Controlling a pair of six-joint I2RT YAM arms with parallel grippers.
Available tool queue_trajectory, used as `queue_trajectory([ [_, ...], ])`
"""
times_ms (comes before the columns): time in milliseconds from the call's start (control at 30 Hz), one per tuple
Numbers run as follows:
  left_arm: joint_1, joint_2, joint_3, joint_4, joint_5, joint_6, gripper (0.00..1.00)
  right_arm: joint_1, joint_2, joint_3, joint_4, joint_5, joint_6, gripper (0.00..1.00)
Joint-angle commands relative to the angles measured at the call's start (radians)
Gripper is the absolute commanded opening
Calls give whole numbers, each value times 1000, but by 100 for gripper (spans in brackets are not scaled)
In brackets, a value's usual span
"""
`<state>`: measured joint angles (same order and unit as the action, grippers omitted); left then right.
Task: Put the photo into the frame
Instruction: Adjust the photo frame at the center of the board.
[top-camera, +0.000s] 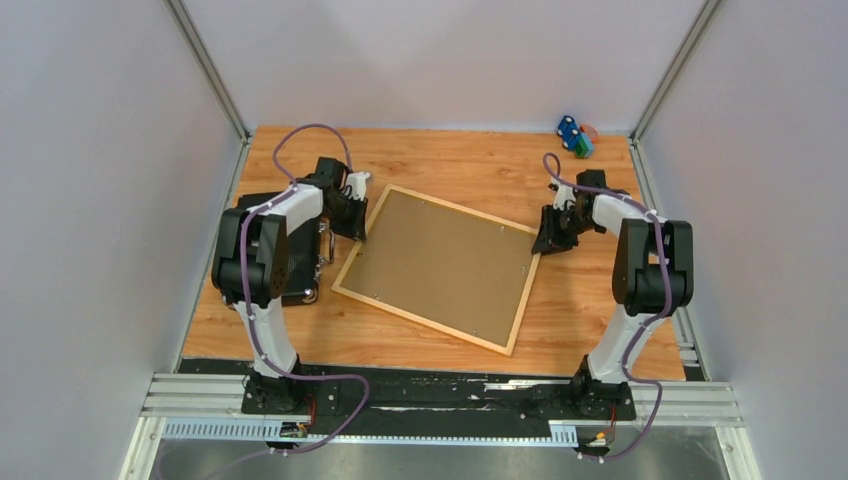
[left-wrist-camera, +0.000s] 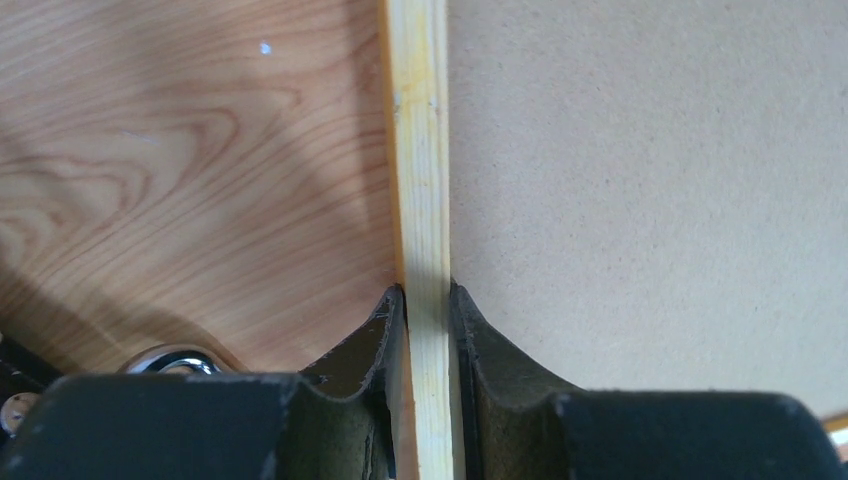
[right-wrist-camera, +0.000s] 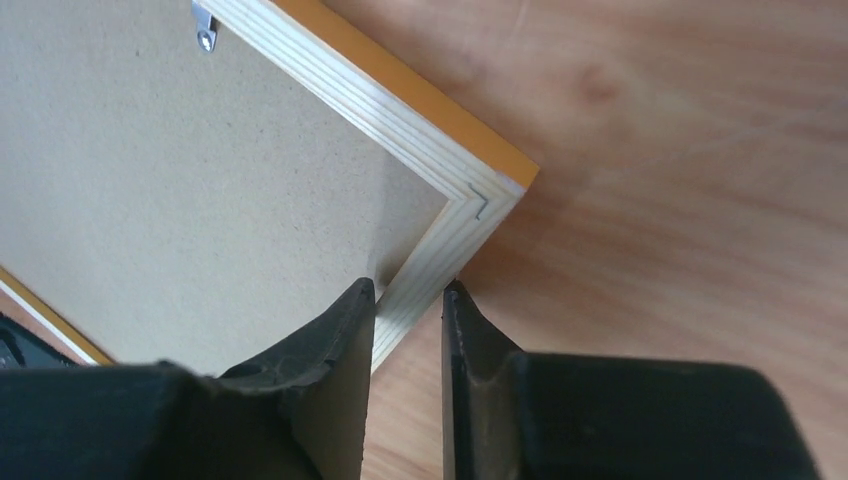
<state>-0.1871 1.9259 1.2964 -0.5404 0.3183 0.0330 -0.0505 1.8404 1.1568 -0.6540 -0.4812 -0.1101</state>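
- The large rectangular frame of light orange-tan wood (left-wrist-camera: 420, 150) lay back-up near the centre of the wood-grain table (top-camera: 450, 160), turned slightly clockwise in the top view.
- The left gripper (left-wrist-camera: 425, 295) was at the frame's 10 o'clock rail. Its jaws were narrowly parted and clamped on that rail, one on the inner face and one on the outer.
- The right gripper (right-wrist-camera: 408, 290) was at the frame's 2 o'clock corner. Its jaws were drawn in close astride the rail just short of the corner joint, and both appeared to touch the wood.
- Judged step: a two-handed hold on opposite sides, ready to lift or turn the frame.
- To do this well, raise both arms together and keep the spacing between them constant. The thin rails would likely twist if one side led.
- The right bite sat near the rail's end and looked shallow. Slip at that corner was the main risk.
- Frame contents: a plain brown fibreboard backing board (top-camera: 440, 265) filled the recess. A small silver clip (right-wrist-camera: 205, 35) sat on the rail at the board's edge.
- The photo was not visible in any view. Whether it lay beneath the board cannot be told.
- A black rectangular case (top-camera: 298, 282) lay at the frame's 9 o'clock, partly under the left arm. Its contents could not be seen.
- Small blue and green toys (top-camera: 573, 135) sat at the table's 1 o'clock corner, well apart from the frame.
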Motion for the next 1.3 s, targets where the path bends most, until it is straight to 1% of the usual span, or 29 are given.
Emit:
queue_trajectory([
  [0, -20, -6, -65, -100, 163, 81, 6, 6, 96, 132, 67, -12, -12, 20],
  [100, -21, -16, -78, -143, 223, 138, 7, 8, 166, 220, 63, -17, -27, 19],
  [200, -29, -27, -84, -179, 266, 209, 7, 7, 235, 309, 45, -48, -46, 20],
  [300, -34, -47, -90, -219, 291, 262, 9, 8, 292, 387, 31, -67, -60, 29],
  [400, -39, -59, -92, -251, 318, 311, 10, 8, 326, 442, 25, -66, -81, 41],
  [467, -40, -68, -99, -253, 306, 302, 8, 8, 337, 469, 22, -61, -87, 49],
  [500, -41, -73, -106, -245, 297, 296, 8, 8, 338, 475, 19, -60, -88, 55],
  [533, -40, -75, -108, -241, 282, 279, 6, 8, 333, 475, 16, -60, -91, 58],
  [567, -40, -79, -114, -237, 278, 271, 5, 7, 325, 472, 14, -58, -93, 64],
  [667, -40, -91, -129, -209, 246, 211, 0, 5, 284, 440, 12, -49, -101, 72],
  [733, -40, -95, -137, -193, 220, 172, 0, 2, 246, 404, 11, -39, -104, 74],
  [900, -40, -97, -143, -173, 170, 138, 0, -3, 146, 276, 13, -6, -102, 75],
  [1133, -41, -103, -152, -151, 158, 117, 0, -3, 20, 103, 19, 7, -103, 77],
  [1267, -40, -101, -152, -141, 149, 111, 0, -3, -38, 22, 20, 45, -120, 79],
])
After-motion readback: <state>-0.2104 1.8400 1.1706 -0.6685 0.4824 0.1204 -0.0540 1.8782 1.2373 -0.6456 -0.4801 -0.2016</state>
